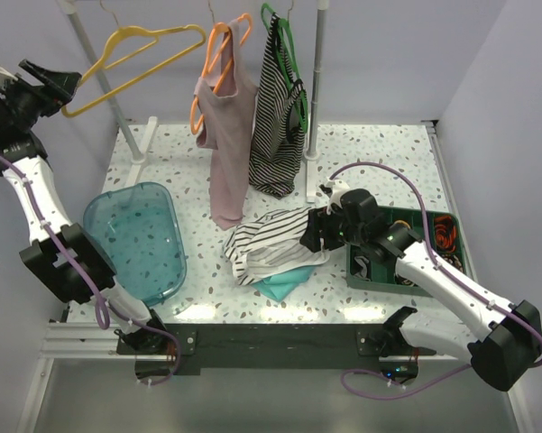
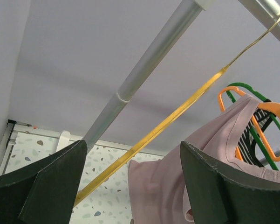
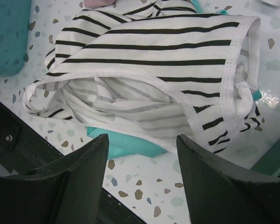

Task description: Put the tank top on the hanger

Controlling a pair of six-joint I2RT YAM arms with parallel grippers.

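Note:
The tank top, white with thin black stripes, lies crumpled on the speckled table just right of centre. My right gripper hovers at its right edge, open, with the tank top's hem, teal cloth and bare table showing between its fingers. The yellow hanger hangs from the rail at the upper left. My left gripper is raised at the hanger's lower left end and stands open. In the left wrist view the yellow bar runs between its fingers without touching them.
A dusty-pink top on an orange hanger and a densely striped top on a green hanger hang mid-rail. A teal tub sits left, a green tray right. A teal cloth lies under the tank top. Rack posts stand behind.

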